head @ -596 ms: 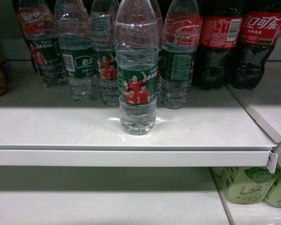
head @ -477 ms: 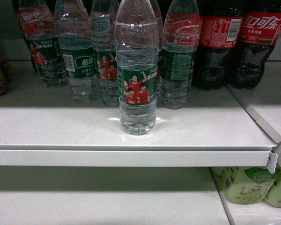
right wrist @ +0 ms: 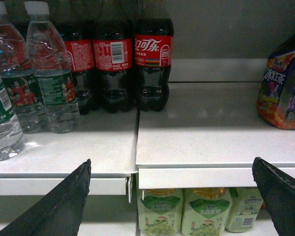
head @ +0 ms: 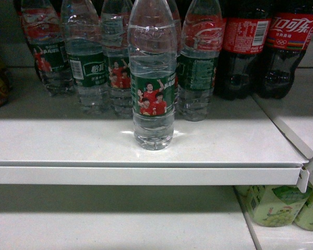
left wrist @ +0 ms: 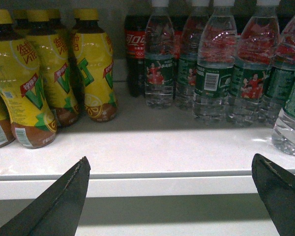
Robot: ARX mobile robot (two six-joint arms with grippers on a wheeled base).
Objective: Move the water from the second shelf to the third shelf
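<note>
Water not yet gripped

Water [head: 153,78] stands alone near shelf [head: 146,174] front edge, fwd of its row, prob. for easy reach. Left gripper [left wrist: 169,196] & right gripper [right wrist: 172,196] both wide, empty, below shelf edge.

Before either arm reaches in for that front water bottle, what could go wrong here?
1. The water bottle stands alone near the shelf edge; a glancing touch could tip it off the front.
2. A row of like bottles stands close behind it, so a deep reach might knock them or grab the wrong one.
3. Both grippers, left and right, sit open below the shelf lip; rising straight up, the fingers may catch it.
</note>
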